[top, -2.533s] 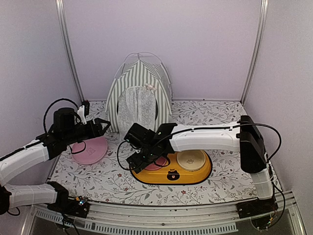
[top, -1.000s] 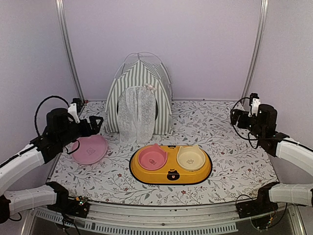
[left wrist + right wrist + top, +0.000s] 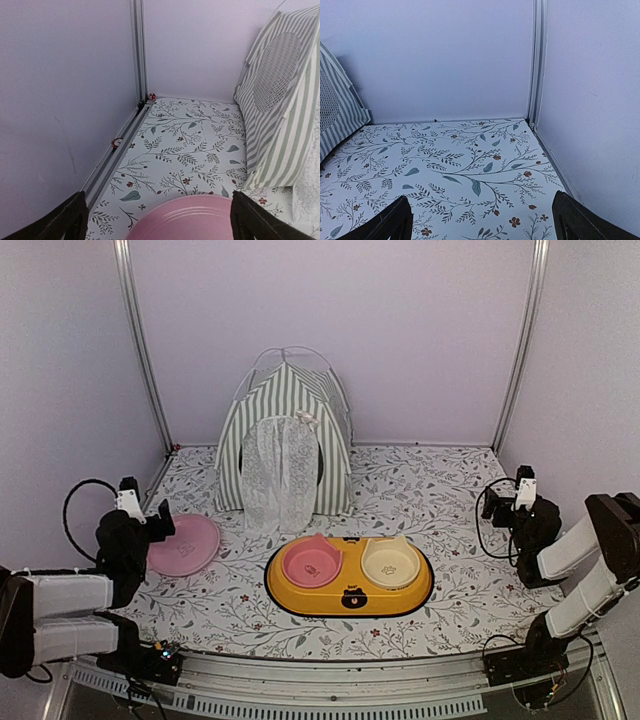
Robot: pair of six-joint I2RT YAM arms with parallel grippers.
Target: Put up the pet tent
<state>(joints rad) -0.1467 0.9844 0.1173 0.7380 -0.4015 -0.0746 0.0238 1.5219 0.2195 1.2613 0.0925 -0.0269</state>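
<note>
Left gripper [image 3: 152, 525] is raised at the mat's 9 o'clock edge, fingers spread, nothing between them; in its wrist view the dark fingers [image 3: 65, 220] frame the rim of the pink plate [image 3: 185, 545], which lies just ahead. The plate is round, glossy and shallow, flat on the floral mat [image 3: 450, 590].

Pet tent [image 3: 285, 430] stands at the mat's 12 o'clock, against the back wall. It is upright, long axis vertical, apex up, and looks already erected. From the left gripper it lies at about 1 o'clock, near; from the right gripper at about 10 o'clock, well apart. So the left arm is nearer. Soft grey-green and white striped fabric, thin white poles arching over the peak, white lace curtain hanging shut over the door, round mesh window on its left side.

Yellow double feeder [image 3: 348, 600] sits at 6 o'clock of the tent, apart from it. It is an oval of hard plastic holding a pink bowl [image 3: 312, 565] and a cream bowl [image 3: 391, 564].

Right gripper [image 3: 497, 502] is at the mat's 3 o'clock edge, fingers [image 3: 395, 220] spread wide, holding nothing, only bare mat ahead.
</note>
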